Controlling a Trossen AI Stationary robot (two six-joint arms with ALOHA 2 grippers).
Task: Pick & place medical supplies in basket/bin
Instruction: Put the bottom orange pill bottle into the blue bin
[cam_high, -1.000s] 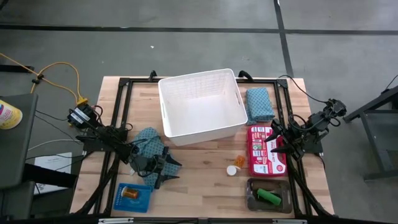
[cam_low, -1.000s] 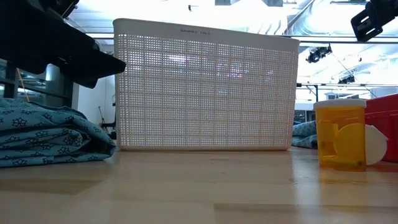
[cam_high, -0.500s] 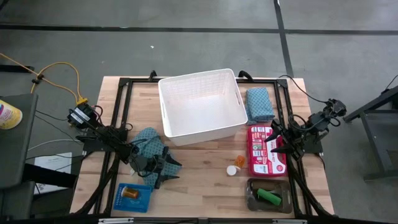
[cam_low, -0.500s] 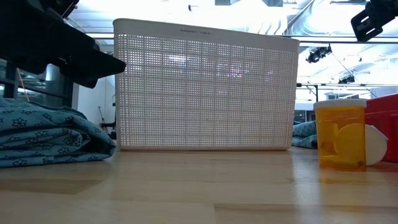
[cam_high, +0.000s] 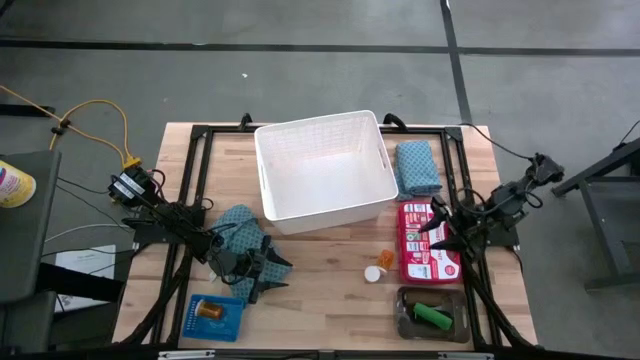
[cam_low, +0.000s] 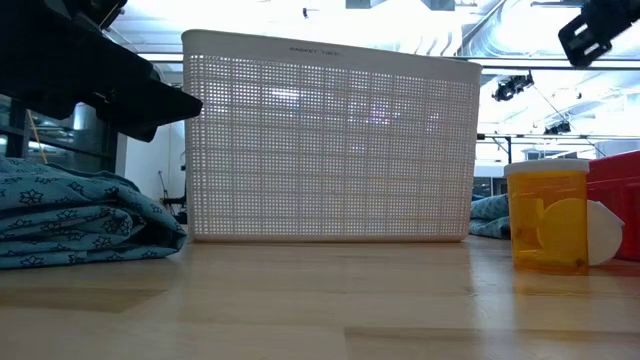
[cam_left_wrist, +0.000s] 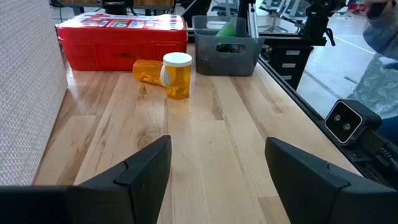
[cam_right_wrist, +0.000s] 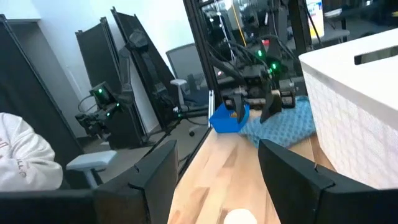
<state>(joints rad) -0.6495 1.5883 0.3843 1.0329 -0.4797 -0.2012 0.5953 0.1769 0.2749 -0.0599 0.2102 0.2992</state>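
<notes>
Just behind the spread-open left gripper lies the rumpled teal patterned cloth; we back up, lower, pinch a thick fold. Right gripper, also open, moves over the red case.

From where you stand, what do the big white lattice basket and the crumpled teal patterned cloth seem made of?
The big white lattice basket looks like moulded matte plastic, with a fine, even grid of holes. The crumpled teal patterned cloth looks like soft woven fabric, judging by its folds and printed stars.

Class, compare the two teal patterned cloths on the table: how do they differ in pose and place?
The cloth right of the white basket is neatly folded, lying flat and clear of both arms. The cloth left of the basket is crumpled, with the left gripper right beside it. Both share the same teal print.
</notes>
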